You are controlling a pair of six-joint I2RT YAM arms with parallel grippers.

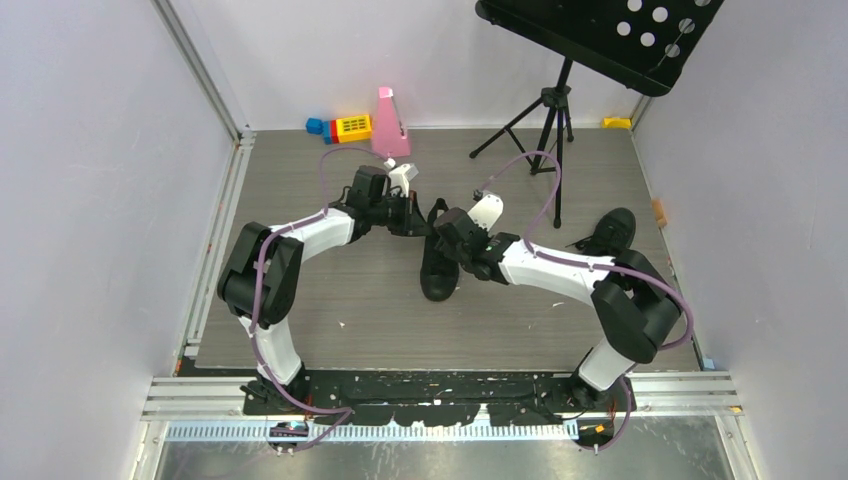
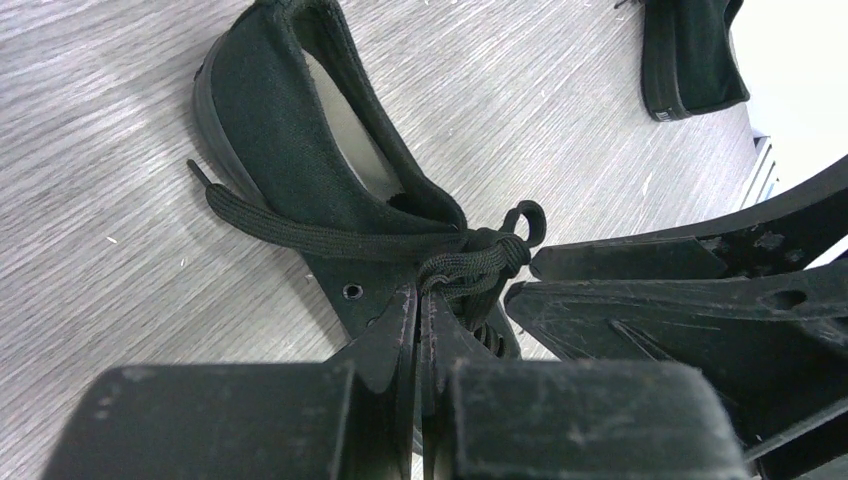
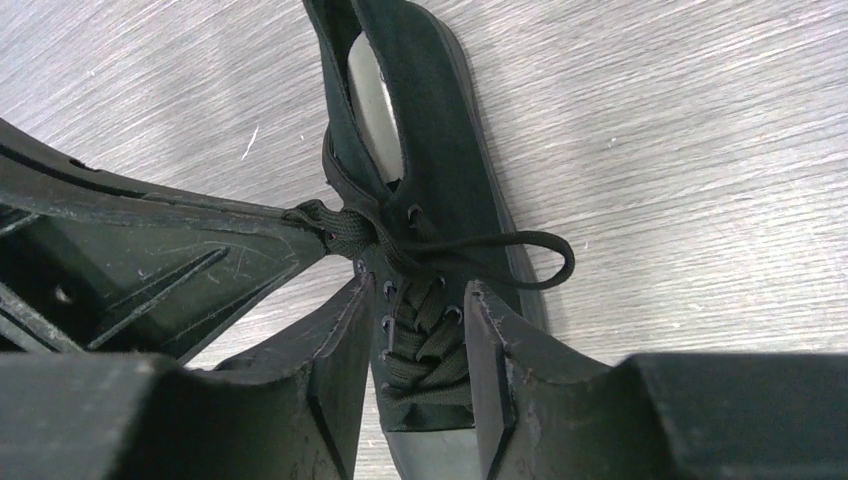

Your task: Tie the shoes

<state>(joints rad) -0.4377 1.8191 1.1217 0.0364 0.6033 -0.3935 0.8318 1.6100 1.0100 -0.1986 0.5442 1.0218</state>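
Pinching lace [image 2: 320,238] beside the knot [image 2: 478,255] in the left end effector [image 2: 420,300] at 10 o'clock, likely cinching, with the right end effector [image 3: 420,290] parted, empty, straddling the shoe [image 3: 440,100].

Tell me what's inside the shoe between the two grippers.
A pale insole shows through the opening of the shoe. Toward the toe, the laces and the upper cover the inside, so nothing there can be seen.

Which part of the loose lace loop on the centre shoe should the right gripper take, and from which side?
Probably the outer bend of the lace loop, from above on the side away from the left gripper: there it arcs beyond the shoe with nothing crowding it, while that gripper is pinched shut at the knot.
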